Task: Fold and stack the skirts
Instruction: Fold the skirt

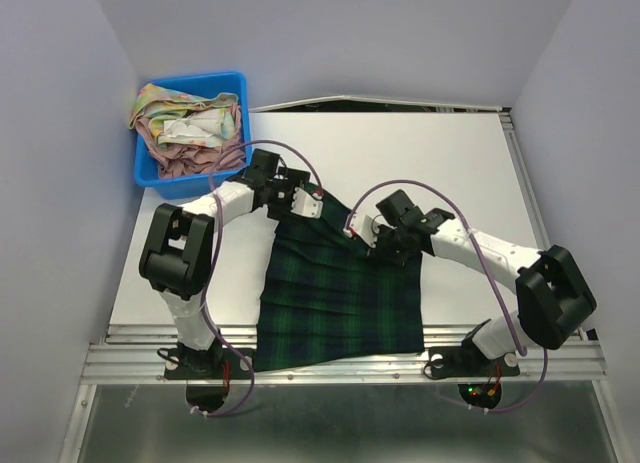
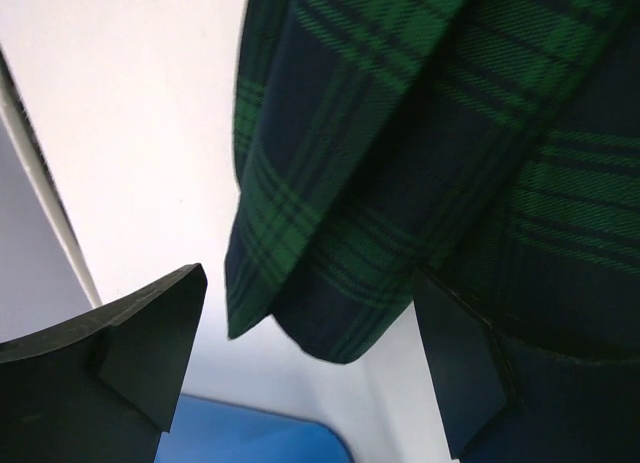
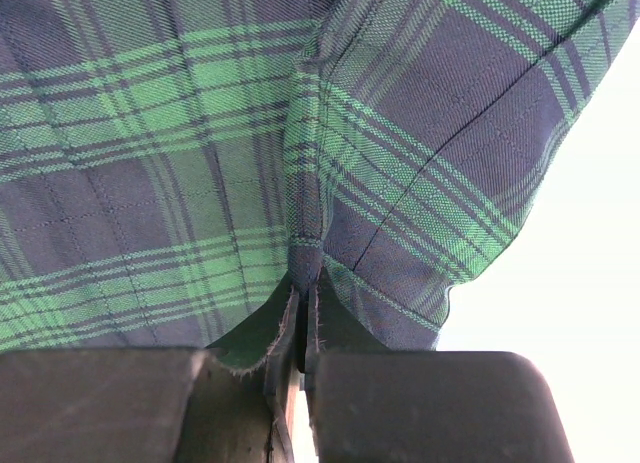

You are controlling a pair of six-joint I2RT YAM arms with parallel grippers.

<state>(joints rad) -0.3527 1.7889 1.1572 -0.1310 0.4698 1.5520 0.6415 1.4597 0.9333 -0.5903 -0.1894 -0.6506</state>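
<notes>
The dark green-navy plaid skirt [image 1: 340, 293] lies spread on the white table, its hem reaching the front rail. My left gripper [image 1: 300, 201] is at its far left corner. In the left wrist view the left gripper [image 2: 308, 283] is open, with the skirt's corner [image 2: 400, 133] between the wide-apart fingers [image 2: 130, 353] and unclamped. My right gripper [image 1: 372, 233] is at the far right part of the waist. In the right wrist view it [image 3: 303, 333] is shut on a pinched fold of the plaid cloth [image 3: 200, 133]. The floral skirt [image 1: 190, 128] lies crumpled in the bin.
The blue plastic bin [image 1: 238, 88] stands at the table's far left corner, just behind my left arm; its edge shows in the left wrist view [image 2: 250, 433]. Bare white table [image 1: 450, 163] lies to the right and behind the skirt. An aluminium rail [image 1: 150, 355] runs along the front edge.
</notes>
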